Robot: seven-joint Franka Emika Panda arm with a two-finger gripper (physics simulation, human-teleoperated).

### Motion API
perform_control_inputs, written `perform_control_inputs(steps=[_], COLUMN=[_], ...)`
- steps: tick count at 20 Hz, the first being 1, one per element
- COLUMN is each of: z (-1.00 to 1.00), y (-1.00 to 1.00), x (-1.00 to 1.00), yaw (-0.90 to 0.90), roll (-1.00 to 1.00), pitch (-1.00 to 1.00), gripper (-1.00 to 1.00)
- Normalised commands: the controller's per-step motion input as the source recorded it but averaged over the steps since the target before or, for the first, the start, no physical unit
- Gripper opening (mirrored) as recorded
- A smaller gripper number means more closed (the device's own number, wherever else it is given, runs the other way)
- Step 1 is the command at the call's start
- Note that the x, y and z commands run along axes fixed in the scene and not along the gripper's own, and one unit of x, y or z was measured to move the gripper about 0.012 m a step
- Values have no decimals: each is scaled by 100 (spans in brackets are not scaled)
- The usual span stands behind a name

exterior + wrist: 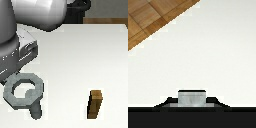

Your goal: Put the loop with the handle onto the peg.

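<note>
Loop: the small flat grey metal loop with the handle (22,91) is nearest in the exterior view, low on that view's left. Its round hole shows the white surface through it.
Peg: a short stubby peg stands on the table below the ring, toward the near side and slightly toward the exterior view's right.
Loop contact: the ring hangs above the table.
Block: a brown wooden rectangular block (96,104) stands upright on the table, well apart from the loop, toward the exterior view's right.
Table: the plain white table top (85,60) carries the block and the peg. Its far edge runs across the top of the exterior view, with wooden flooring (148,20) beyond it.
Claw: my gripper (21,59) hangs right above the loop, under the bulky grey arm (35,12). The claw is closed and gripping the loop.
Wrist view: a pale grey squared piece (192,97) pokes out over a black band, white table past it. That piece is part of the loop in my grip.
</note>
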Motion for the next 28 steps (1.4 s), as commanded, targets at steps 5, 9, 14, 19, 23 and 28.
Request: perform_control_inputs(steps=[5, 9, 14, 19, 23, 28], z=[-5, -100, -20, 0, 0, 0], y=[60, 0, 43, 80, 0, 0], x=[0, 0, 0, 0, 0, 0], yaw=[0, 0, 0, 0, 0, 0], roll=[0, 0, 0, 0, 0, 0], pitch=[0, 0, 0, 0, 0, 0], gripper=[-100, -100, -100, -100, 100, 100])
